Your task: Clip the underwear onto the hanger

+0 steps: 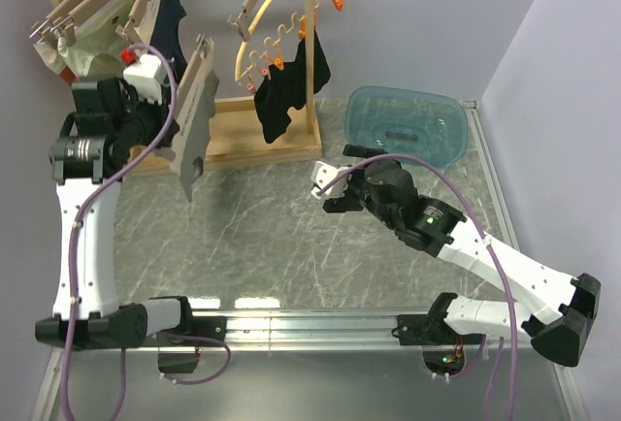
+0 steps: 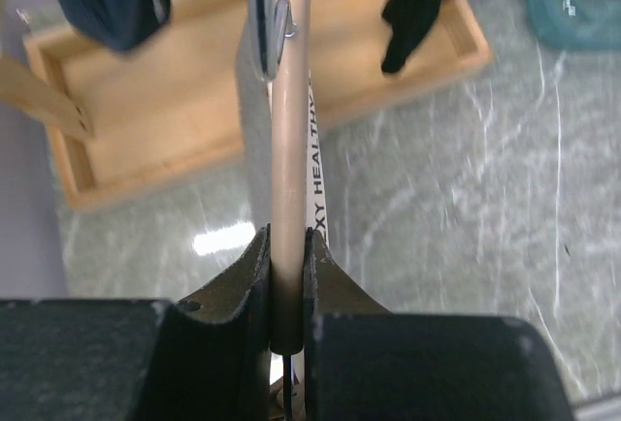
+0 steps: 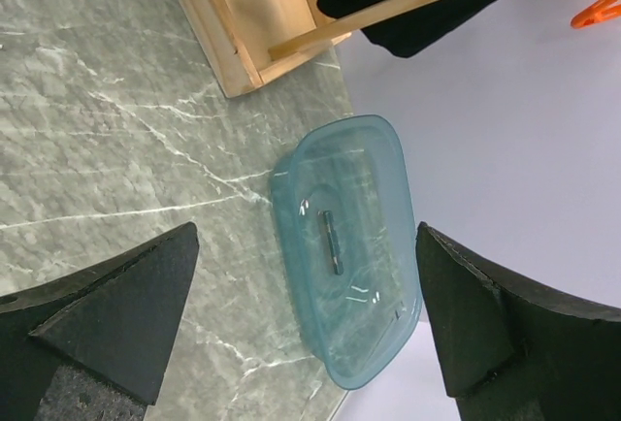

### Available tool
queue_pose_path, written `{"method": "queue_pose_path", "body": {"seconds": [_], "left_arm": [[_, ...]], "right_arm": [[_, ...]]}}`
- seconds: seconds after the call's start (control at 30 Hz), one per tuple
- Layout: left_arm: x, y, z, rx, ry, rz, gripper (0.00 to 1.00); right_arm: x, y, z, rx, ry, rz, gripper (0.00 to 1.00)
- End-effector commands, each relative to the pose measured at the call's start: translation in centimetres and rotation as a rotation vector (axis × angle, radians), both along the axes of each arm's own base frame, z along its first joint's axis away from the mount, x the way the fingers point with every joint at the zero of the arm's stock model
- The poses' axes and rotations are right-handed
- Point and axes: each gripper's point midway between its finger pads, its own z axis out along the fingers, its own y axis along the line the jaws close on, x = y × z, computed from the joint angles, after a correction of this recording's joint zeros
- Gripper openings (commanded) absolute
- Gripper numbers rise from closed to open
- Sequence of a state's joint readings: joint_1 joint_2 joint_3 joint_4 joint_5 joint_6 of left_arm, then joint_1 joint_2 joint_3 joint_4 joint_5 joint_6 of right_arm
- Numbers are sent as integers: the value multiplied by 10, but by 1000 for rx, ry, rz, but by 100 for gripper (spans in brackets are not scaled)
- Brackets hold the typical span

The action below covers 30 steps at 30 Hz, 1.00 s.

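left gripper: mine, clamped on hanger bar, raised near far-left corner
underwear: hanging off hanger, at rack base front edge
right gripper: mine, 2 fingers apart, mid-bench, facing blue tub at far-right corner
room: open marble bench between both arms

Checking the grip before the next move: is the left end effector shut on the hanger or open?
Shut. The left end effector pinches the hanger by its bar, a finger pressed to each side.
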State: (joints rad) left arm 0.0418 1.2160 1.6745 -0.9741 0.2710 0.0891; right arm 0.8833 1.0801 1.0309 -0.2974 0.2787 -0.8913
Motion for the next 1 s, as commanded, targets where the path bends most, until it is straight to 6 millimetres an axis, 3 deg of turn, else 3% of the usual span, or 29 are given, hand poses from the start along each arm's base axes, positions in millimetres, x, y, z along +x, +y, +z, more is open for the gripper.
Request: {"method": "queue_pose_path", "body": {"seconds": [0.0, 0.03, 0.1, 0.13, 0.17, 0.33, 0.4, 0.43, 0.5, 0.63, 0.73, 0.97], "left_arm": [[29, 5, 41, 28, -137, 7, 0], [35, 6, 53, 32, -169, 13, 0], [53, 7, 59, 31, -184, 14, 0], [58, 6, 76, 24, -225, 13, 0], [72, 5, 72, 15, -211, 6, 0], [116, 3, 109, -10, -333, 0, 0], [127, 3, 119, -15, -369, 0, 0], [131, 3, 135, -14, -420, -1, 0], [147, 4, 135, -10, -437, -4, 0], [167, 8, 161, 1, -543, 11, 0], [186, 9, 158, -6, -555, 13, 0], [208, 25, 159, -6, -591, 36, 0]], "right_arm": [[3, -2, 24, 69, -21, -18, 100], [3, -3, 24, 70, -23, -20, 100], [3, -3, 21, 66, -18, -21, 100], [3, -4, 21, 67, -18, -24, 100], [3, -4, 20, 67, -16, -25, 100], [4, -6, 16, 67, -1, -35, 100], [5, -7, 14, 66, 4, -38, 100], [5, -6, 13, 63, 7, -37, 100], [5, -7, 10, 49, 13, -38, 100], [7, -7, 8, 38, 15, -41, 100], [7, -6, 8, 43, 21, -41, 100], [7, -7, 1, 40, 39, -41, 100]]}}
